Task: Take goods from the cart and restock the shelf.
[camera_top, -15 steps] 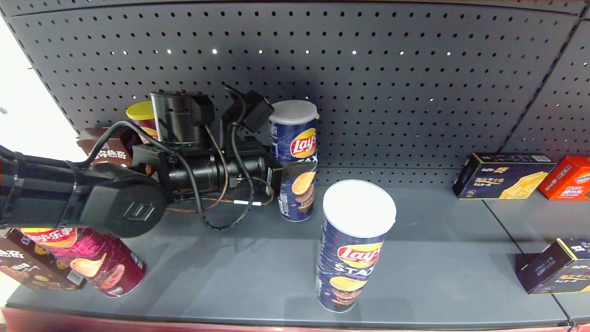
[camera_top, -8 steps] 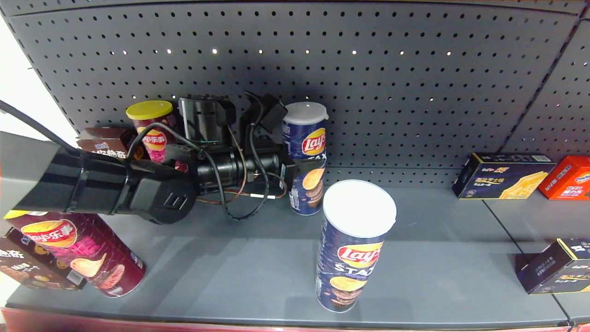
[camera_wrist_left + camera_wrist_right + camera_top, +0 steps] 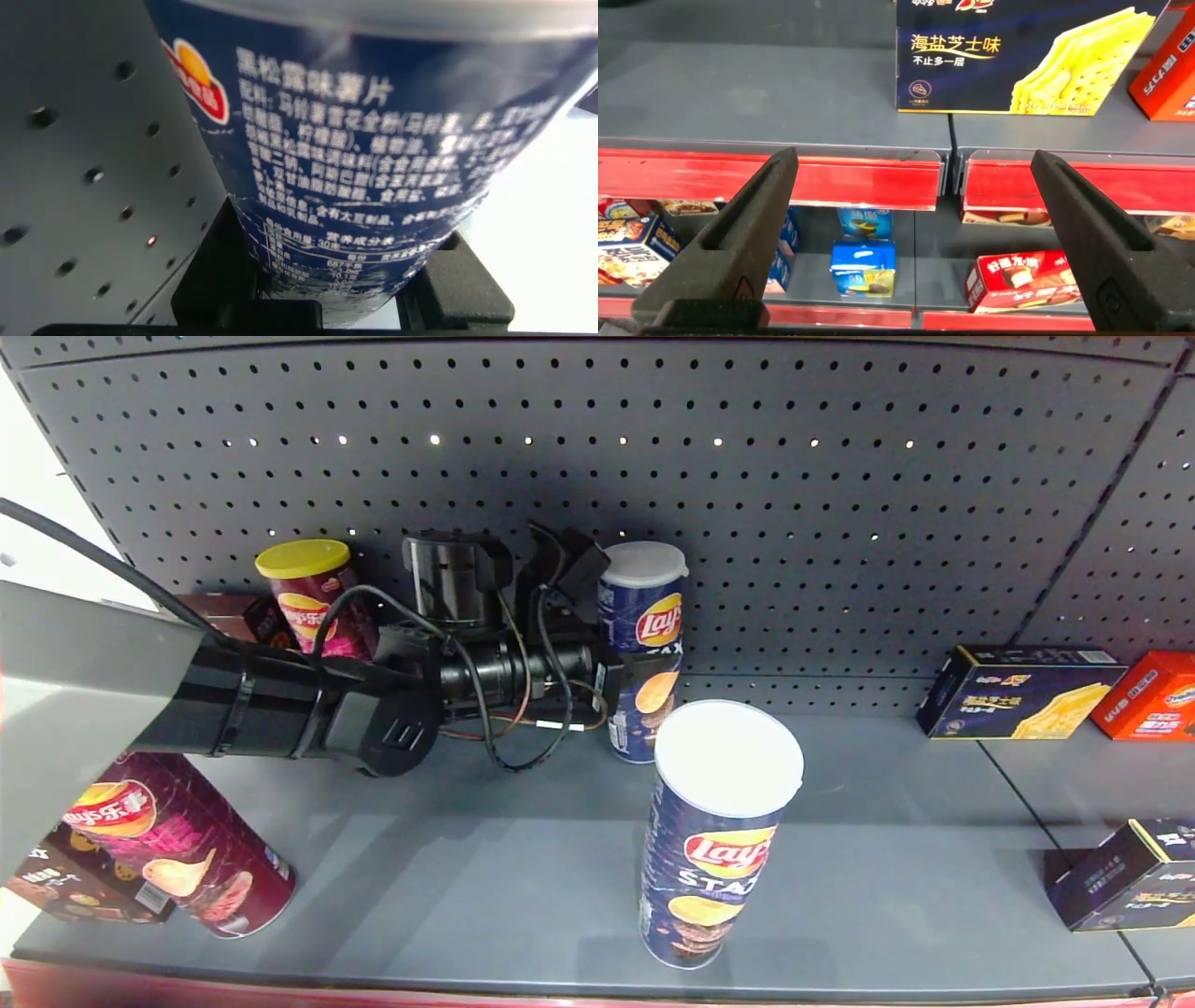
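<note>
Holds the blue chip can [image 3: 642, 616] clamped upright in the left gripper [image 3: 627, 683] at the back of the shelf [image 3: 467, 868] near the pegboard [image 3: 794, 523], mid-placement, and next likely needs to set it down and let go.

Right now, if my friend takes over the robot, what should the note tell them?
Left gripper: shut on a blue chip can, held upright at the back of the shelf, close to the pegboard. I cannot tell if it touches the shelf.
Right gripper: open, holding nothing, facing the red shelf edge.
Done: a second blue can stands upright near the front.
Left: set the held can down, let go, then probably fetch more goods.
</note>
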{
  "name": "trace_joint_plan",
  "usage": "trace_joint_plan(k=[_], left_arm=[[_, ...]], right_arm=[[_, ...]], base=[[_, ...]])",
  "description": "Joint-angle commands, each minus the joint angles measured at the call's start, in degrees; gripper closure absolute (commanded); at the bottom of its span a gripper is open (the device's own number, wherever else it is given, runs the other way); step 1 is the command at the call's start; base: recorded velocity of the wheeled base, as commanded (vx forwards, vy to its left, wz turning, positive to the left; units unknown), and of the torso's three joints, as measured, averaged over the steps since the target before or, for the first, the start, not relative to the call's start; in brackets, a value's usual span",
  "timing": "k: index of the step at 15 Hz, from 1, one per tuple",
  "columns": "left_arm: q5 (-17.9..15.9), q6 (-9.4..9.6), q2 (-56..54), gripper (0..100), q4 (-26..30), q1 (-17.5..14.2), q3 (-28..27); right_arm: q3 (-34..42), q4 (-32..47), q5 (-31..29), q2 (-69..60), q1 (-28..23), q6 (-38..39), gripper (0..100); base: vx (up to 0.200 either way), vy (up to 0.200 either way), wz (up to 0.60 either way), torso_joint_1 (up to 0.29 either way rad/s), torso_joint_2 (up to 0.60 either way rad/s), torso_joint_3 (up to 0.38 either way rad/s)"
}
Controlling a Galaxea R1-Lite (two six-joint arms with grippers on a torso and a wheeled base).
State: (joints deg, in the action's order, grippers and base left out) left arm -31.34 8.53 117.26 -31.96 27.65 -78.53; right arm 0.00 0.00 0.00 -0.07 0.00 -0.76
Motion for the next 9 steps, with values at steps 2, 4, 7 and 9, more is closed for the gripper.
trace_joint_plan(k=[2, 4, 7, 9], left_arm=[[0.1, 0.17, 1.1, 100, -0.1, 0.4, -0.5], [0.1, 0.08, 2.1, 100, -2.0, 0.7, -0.3], [0.1, 0.17, 2.9, 100, -3.6, 1.2, 0.1], [0.3, 0.08, 3.0, 0, -4.3, 1.3, 0.3]], right_arm=[[0.0, -0.1, 0.0, 0.1, 0.0, 0.0, 0], [0.0, -0.1, 0.0, 0.1, 0.0, 0.0, 0], [0.0, -0.1, 0.0, 0.1, 0.0, 0.0, 0], [0.0, 0.0, 0.0, 0.1, 0.0, 0.0, 0]], base=[[0.000, 0.000, 0.00, 0.000, 0.00, 0.000], [0.000, 0.000, 0.00, 0.000, 0.00, 0.000], [0.000, 0.000, 0.00, 0.000, 0.00, 0.000], [0.000, 0.000, 0.00, 0.000, 0.00, 0.000]])
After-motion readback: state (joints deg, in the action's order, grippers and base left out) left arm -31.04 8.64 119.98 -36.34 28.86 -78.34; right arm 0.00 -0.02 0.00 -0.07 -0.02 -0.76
